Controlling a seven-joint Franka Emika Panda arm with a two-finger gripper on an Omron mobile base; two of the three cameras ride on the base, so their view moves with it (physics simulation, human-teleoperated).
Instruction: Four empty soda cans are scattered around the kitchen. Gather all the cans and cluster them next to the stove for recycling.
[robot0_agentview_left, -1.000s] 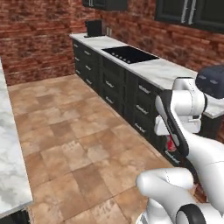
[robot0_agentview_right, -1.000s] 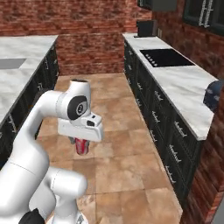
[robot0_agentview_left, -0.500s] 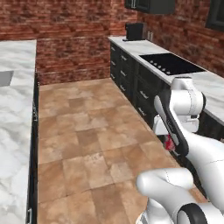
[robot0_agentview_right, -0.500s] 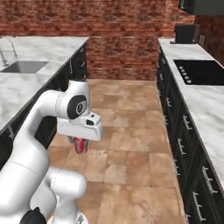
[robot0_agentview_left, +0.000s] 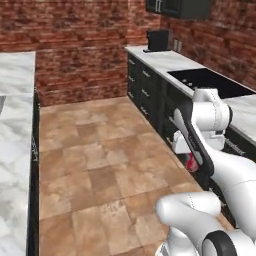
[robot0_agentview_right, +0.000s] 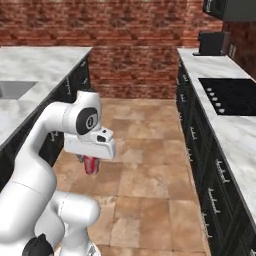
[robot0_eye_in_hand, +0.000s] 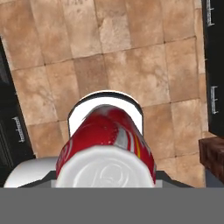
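**Inspector:** Brick walls, a tan tiled floor (robot0_agentview_right: 150, 180) and two marble-patterned counters bound the aisle where we stand. What do we record for the load?

**Second inspector:** We hold one soda can (robot0_eye_in_hand: 107, 144). The gripper (robot0_agentview_right: 91, 161) is closed on it beneath the white hand, above the floor in mid-aisle, well apart from either counter. In the left base view we see the can's red body (robot0_agentview_left: 191, 162) low beside the arm, in front of the dark cabinet fronts.

**Inspector:** And the destination?

**Second inspector:** The stove (robot0_agentview_right: 231, 95) is set into the right-hand counter (robot0_agentview_right: 235, 145), towards its far end, with a row of small knobs along its near-aisle edge. The counter around it carries no can that we can see.

**Inspector:** Progress, then?

**Second inspector:** We judge it incomplete. One can is lifted and in transit; none is placed. The other three are nowhere in these pictures, so we cannot rate them. Left to do: set this can down beside the stove, then find and bring the rest.

**Inspector:** Materials?

**Second inspector:** The can is a smooth red cylinder with pale markings and a flat silver top. The stove is flat, glossy black glass. The counters are pale, veined stone over dark drawer fronts with thin silver handles. A dark boxy appliance (robot0_agentview_right: 214, 43) sits at the right-hand counter's far corner.
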